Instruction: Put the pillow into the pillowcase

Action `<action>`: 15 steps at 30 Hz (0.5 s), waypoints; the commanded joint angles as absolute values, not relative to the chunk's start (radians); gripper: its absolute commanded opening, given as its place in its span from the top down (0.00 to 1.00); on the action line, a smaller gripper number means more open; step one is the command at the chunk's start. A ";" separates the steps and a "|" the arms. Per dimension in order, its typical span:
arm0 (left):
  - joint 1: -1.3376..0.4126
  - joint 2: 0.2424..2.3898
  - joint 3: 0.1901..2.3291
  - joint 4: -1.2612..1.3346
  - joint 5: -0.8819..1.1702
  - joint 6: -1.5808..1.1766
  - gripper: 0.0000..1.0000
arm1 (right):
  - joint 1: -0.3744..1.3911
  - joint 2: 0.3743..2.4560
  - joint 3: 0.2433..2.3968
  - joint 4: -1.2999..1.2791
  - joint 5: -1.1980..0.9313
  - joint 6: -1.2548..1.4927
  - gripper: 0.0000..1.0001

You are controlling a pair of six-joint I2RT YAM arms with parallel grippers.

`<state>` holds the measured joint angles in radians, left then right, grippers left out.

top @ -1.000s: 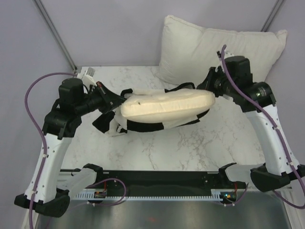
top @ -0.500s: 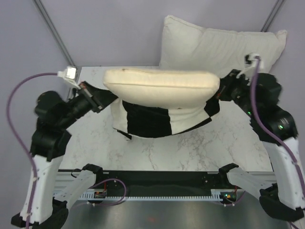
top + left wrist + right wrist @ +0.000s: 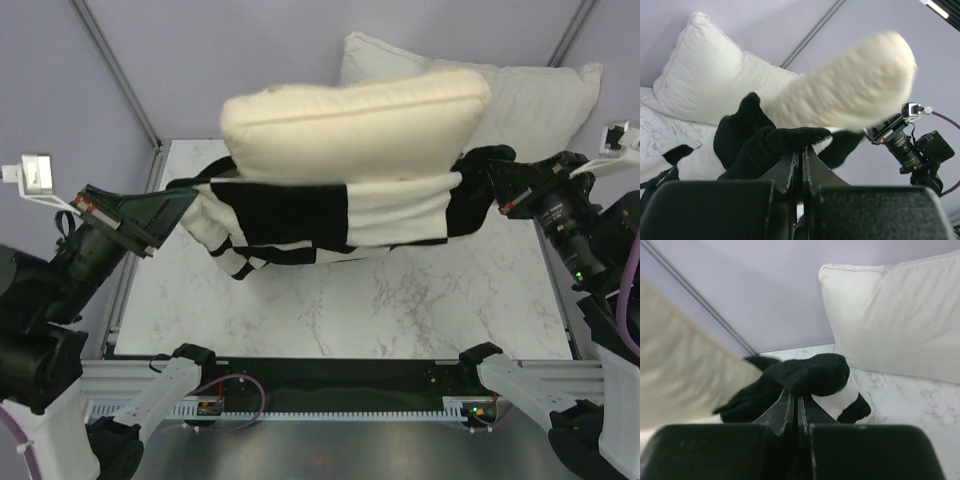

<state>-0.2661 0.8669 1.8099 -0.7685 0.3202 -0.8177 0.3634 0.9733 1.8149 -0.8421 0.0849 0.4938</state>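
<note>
Both arms are up off the bench (image 3: 400, 310), with the pillowcase (image 3: 330, 220) stretched between them in the air. The left fingers (image 3: 182, 197) are at 9 o'clock, pinched tight on a black bunch of the case's edge; the left wrist view shows them (image 3: 801, 170) pressed together with cloth bulging over the tips. The right fingers (image 3: 505, 188) are at 3 o'clock, likewise clamped on a black fold of the case, and the right wrist view shows them (image 3: 796, 412) closed with the fold humped over them.

The pillow (image 3: 355, 125) sits long-side across the mouth of the case, and most of it sticks out toward 12 o'clock. Its lower edge is hidden by the check cloth, so I can't tell how deep it goes. The case hangs slack below it, clear of the bench, with one corner drooping at about 7 o'clock. A big white pillow (image 3: 540, 105) is propped at the far edge around 1 o'clock, behind the cream one.
</note>
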 commanded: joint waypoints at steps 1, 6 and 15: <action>-0.264 0.848 1.714 -0.753 0.282 -0.773 0.98 | 0.362 0.954 1.656 -0.795 0.132 0.520 1.00; -0.264 0.957 1.866 -0.735 0.328 -0.769 0.98 | 0.362 1.038 1.848 -0.781 0.081 0.545 1.00; -0.264 0.988 2.012 -0.809 0.324 -0.790 0.98 | 0.362 1.051 2.008 -0.804 0.107 0.552 1.00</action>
